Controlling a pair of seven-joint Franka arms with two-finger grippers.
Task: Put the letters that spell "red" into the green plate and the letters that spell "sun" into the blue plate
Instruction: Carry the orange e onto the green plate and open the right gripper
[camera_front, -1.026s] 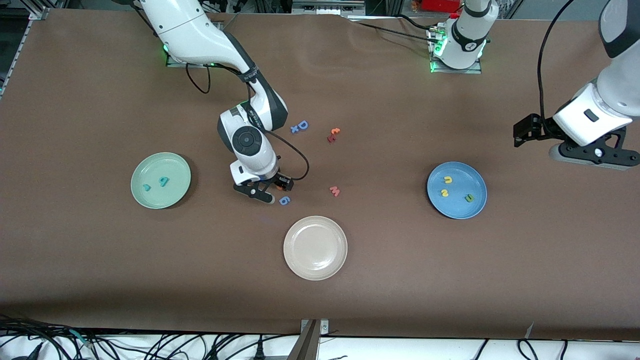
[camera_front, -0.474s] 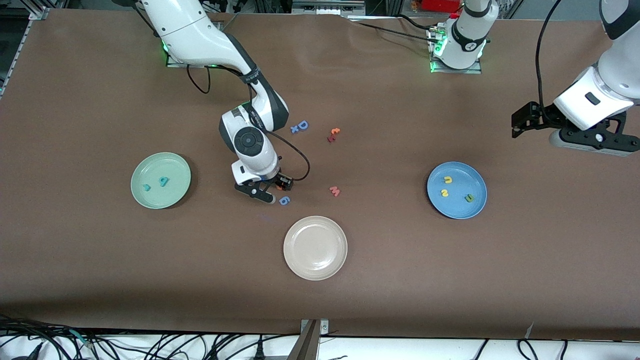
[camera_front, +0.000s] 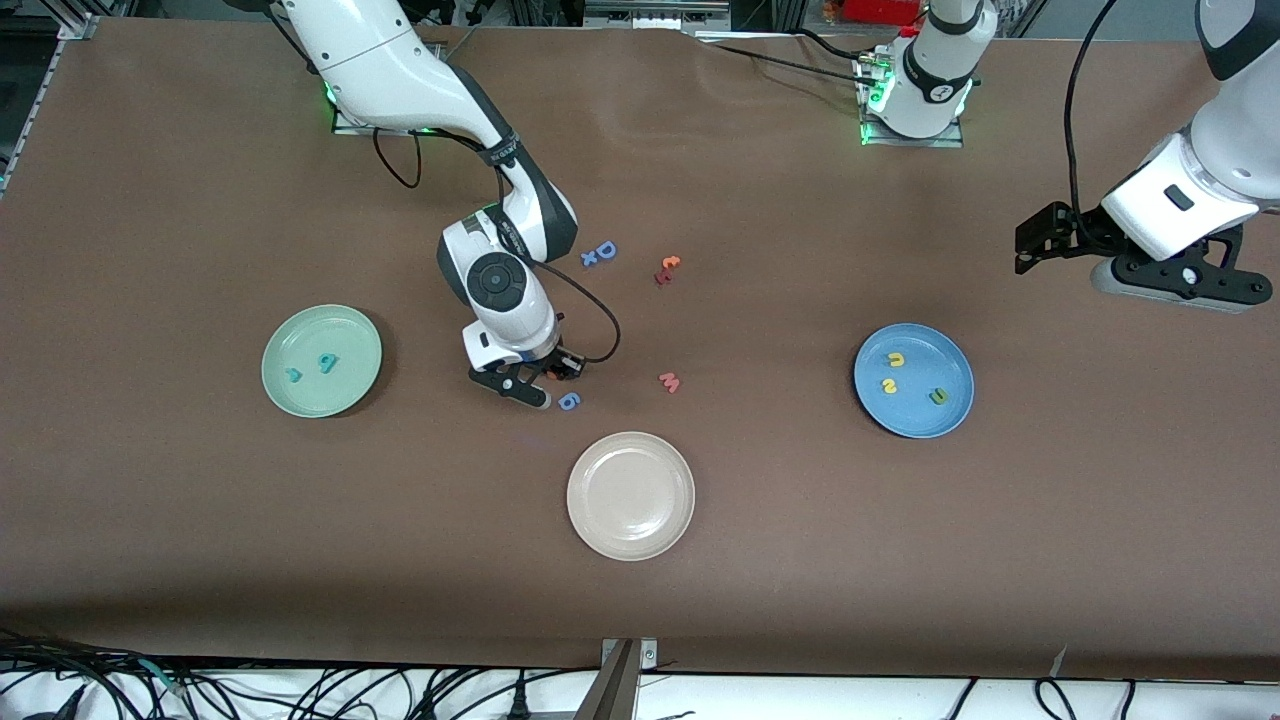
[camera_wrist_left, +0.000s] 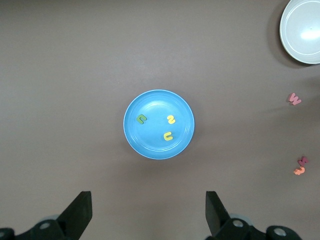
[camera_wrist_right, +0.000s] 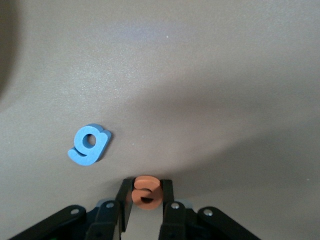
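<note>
My right gripper (camera_front: 541, 384) (camera_wrist_right: 146, 184) is down at the table near its middle, shut on the orange "e" (camera_wrist_right: 146, 195), which sits pinched between the two black fingers. The green plate (camera_front: 345, 335) lies toward the right arm's end and holds the teal "r" (camera_front: 293, 375) and teal "d" (camera_front: 327, 363). The blue plate (camera_front: 950, 365) (camera_wrist_left: 152, 142) holds the yellow "u" (camera_front: 896, 360) (camera_wrist_left: 168, 136), yellow "s" (camera_front: 888, 385) (camera_wrist_left: 171, 119) and olive "n" (camera_front: 937, 396) (camera_wrist_left: 142, 119). My left gripper (camera_front: 1170, 287) (camera_wrist_left: 149, 212) hangs open and empty high over bare table at the left arm's end.
A blue "g" (camera_front: 569, 401) (camera_wrist_right: 89, 144) lies right beside the right gripper. A cream plate (camera_front: 630, 495) (camera_wrist_left: 302, 30) sits nearer the camera. A pink "w" (camera_front: 669, 382) (camera_wrist_left: 295, 99), a blue "D" (camera_front: 604, 250) and small red-orange letters (camera_front: 667, 268) (camera_wrist_left: 300, 166) lie mid-table.
The right gripper's fingers have closed onto the orange "e". The left arm has drifted a little toward the robots' bases.
</note>
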